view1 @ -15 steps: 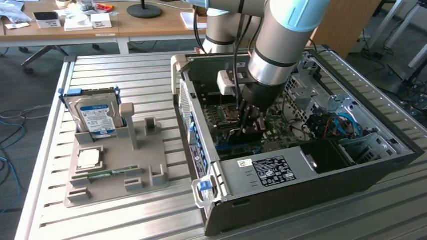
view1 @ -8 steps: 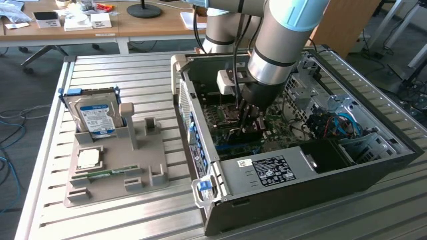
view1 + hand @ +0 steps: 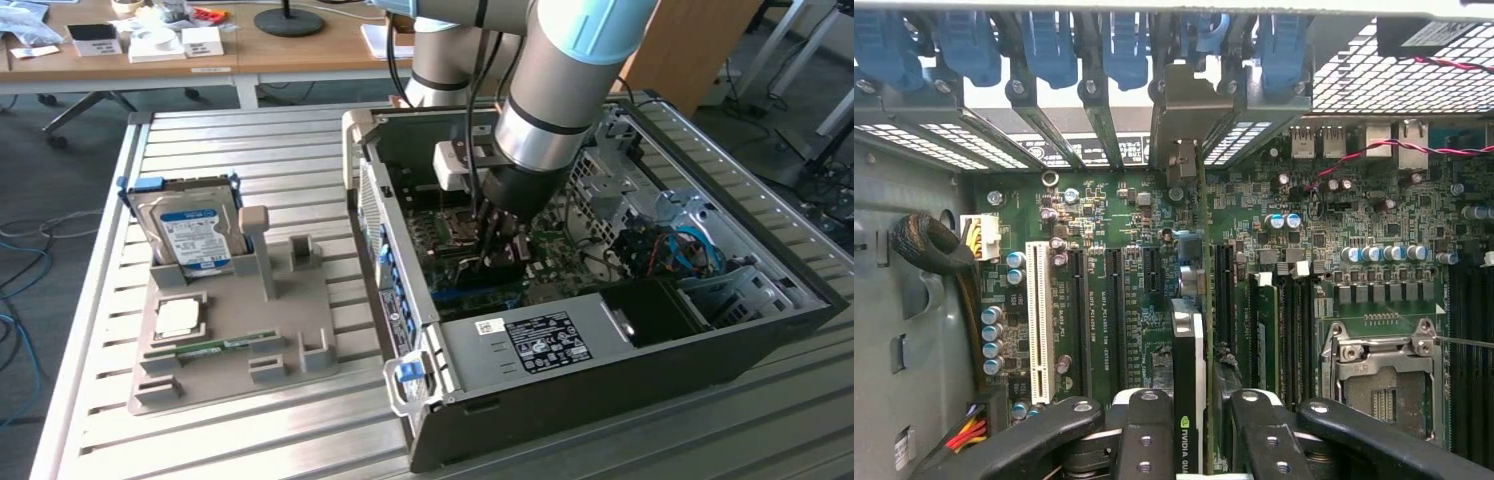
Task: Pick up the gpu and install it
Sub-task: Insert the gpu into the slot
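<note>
Now, gpu (image 3: pixel 1187 395): light, stiff, fragile; edge-on over board (image 3: pixel 1104 215).
Gripper (image 3: pixel 1189 425): half-closed, pinching card faces.
Hold: top edge, likely clear of chips.

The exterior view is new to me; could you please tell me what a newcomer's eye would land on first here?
The grey robot arm plunging into the open computer case dominates, its tool low over the green motherboard. In the wrist view the tool grips the gpu edge-on above the slots. On the exterior view's left, a hard drive stands upright in a grey holder tray.
</note>
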`<state>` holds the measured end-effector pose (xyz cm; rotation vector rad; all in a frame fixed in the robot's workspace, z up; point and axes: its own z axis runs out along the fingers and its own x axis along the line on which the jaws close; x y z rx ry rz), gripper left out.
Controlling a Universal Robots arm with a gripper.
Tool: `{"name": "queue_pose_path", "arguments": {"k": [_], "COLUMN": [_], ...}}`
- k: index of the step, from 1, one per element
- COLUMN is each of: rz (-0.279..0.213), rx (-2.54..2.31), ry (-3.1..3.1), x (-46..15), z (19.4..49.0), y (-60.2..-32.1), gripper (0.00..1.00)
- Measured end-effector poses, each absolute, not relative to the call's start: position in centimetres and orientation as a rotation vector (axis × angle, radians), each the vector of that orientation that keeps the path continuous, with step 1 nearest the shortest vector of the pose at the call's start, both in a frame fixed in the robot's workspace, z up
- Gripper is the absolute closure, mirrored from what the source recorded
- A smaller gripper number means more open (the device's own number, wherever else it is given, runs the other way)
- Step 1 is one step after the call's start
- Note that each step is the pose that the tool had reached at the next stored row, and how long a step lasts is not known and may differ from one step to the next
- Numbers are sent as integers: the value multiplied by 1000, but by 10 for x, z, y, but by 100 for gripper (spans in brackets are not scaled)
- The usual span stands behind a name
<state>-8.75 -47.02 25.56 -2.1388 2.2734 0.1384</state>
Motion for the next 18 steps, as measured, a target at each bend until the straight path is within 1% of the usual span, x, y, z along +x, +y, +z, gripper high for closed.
{"name": "queue_pose_path", "arguments": {"k": [18], "rz": [138], "rx": [-2139], "ry": [2273], "x": [-88], "z": [253], "y": [-470], "gripper": [74]}}
